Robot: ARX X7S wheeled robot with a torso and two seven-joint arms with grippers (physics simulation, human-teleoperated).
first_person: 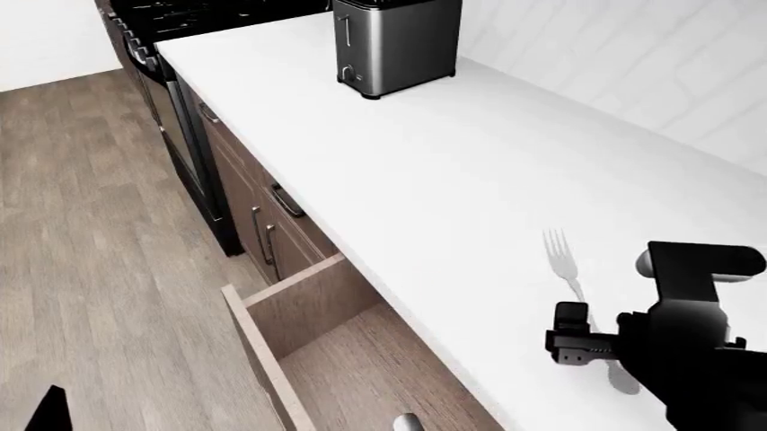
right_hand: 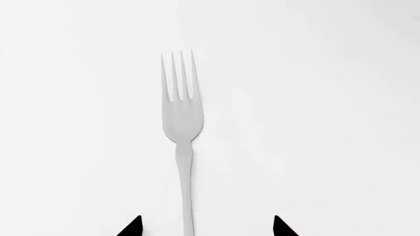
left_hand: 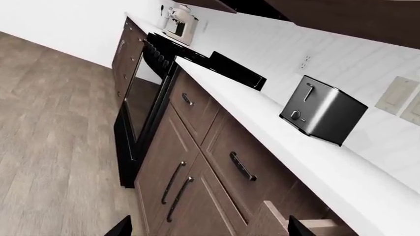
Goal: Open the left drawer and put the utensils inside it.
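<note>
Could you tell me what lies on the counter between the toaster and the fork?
Nothing: in the head view, the white countertop between the toaster and the fork is bare.

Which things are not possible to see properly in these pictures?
- Fork: head view, the right arm hides the middle of its handle; right wrist view, the edge cuts it.
- Spatula: head view, only its end shows.
- Left drawer: head view, the edge cuts its front.
- Left gripper: only the tips of its fingers show.
</note>
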